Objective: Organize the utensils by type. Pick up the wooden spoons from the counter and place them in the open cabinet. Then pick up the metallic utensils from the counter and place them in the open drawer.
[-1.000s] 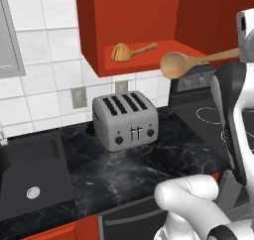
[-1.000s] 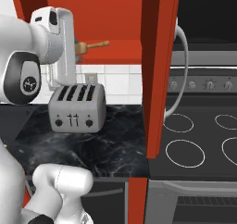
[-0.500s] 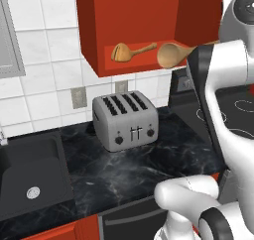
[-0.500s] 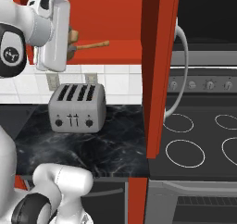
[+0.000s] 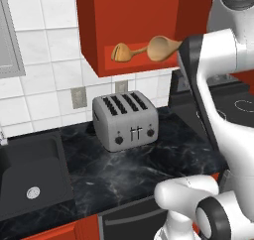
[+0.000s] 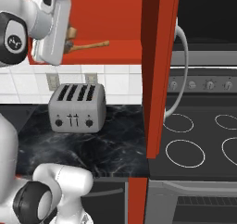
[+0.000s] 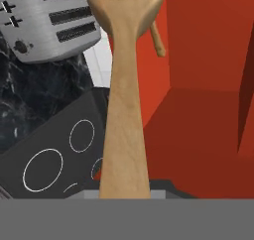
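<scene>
My gripper (image 7: pixel 125 192) is shut on the handle of a wooden spoon (image 7: pixel 124 85), whose bowl points away from the hand. In the left base view that spoon's bowl (image 5: pixel 163 46) hangs at the mouth of the open red cabinet (image 5: pixel 134 16), its handle running right behind my forearm. A second wooden spoon (image 5: pixel 120 52) lies on the cabinet shelf just left of it, bowl to the left. From the right, my hand (image 6: pixel 52 28) hides the lying spoon's bowl, and its handle (image 6: pixel 91 46) sticks out to the right over the shelf (image 6: pixel 120 54).
A silver toaster (image 5: pixel 126 121) stands on the black marble counter (image 5: pixel 149 169) right under the cabinet. The cabinet's open door (image 6: pixel 157 70) juts out beside the stove (image 6: pixel 194 149). A black sink (image 5: pixel 30 179) lies at the left.
The arm has lifted the held spoon up and leftward, from in front of the stove to the cabinet opening. The spoon on the shelf has not moved.
</scene>
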